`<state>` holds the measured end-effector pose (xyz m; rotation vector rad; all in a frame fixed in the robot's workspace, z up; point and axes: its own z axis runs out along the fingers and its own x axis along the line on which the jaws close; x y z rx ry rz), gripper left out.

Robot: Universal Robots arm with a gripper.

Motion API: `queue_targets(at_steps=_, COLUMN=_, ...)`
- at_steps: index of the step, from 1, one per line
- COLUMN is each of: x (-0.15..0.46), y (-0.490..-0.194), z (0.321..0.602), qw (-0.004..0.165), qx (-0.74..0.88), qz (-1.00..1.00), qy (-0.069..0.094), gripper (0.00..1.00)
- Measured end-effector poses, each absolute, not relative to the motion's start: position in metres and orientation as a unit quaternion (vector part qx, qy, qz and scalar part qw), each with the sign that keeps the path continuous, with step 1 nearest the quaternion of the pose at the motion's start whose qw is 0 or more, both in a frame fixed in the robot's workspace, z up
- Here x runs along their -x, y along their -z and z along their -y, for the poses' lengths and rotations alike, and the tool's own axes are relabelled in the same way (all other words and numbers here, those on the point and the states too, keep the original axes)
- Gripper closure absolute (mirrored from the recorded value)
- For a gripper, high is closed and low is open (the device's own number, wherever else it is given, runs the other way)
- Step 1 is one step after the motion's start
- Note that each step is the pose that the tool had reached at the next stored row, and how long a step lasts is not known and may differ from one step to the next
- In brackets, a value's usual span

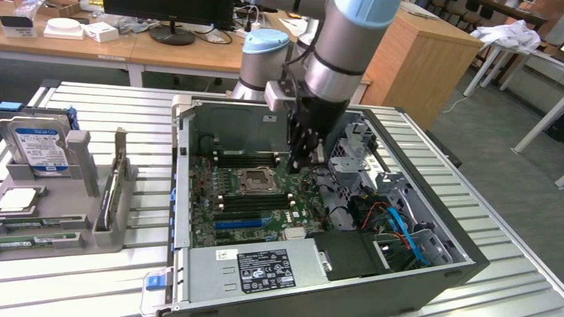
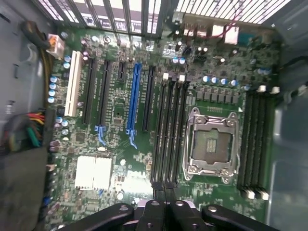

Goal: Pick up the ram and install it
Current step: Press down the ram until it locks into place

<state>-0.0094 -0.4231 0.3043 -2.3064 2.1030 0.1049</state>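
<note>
Our exterior view shows an open computer case (image 1: 458,264) lying on its side on a slatted metal table (image 1: 79,281), with the robot arm reaching down into it from the far side. The gripper (image 1: 304,162) hangs low over the motherboard (image 1: 207,218), just to the exterior view's right of the empty processor socket (image 1: 256,177). In the wrist view the gripper (image 2: 163,211) sits at the end of a bank of memory slots (image 2: 168,130) that runs beside the socket (image 2: 209,144). Its fingers (image 2: 151,214) are drawn together with only a thin dark line between them. No ram stick is clamped there. That bank looks dark and unfilled, and so does the second bank (image 2: 255,139) on the other side of the socket, so we judge that no ram is seated yet and the installing is not done. On the exterior view's left, well apart from the case, a grey holder (image 1: 88,231) carries a hard drive (image 1: 39,148) standing upright at its far end. At the holder's near end lie green strips (image 1: 35,241) that look to us like spare ram modules.
</note>
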Motion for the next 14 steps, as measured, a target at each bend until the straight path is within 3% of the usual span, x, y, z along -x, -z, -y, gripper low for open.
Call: queue_targets(at_steps=14, x=0.01, y=-0.366, z=0.423, qw=0.01, qx=0.739, qz=-0.673, qy=-0.034, gripper=0.9)
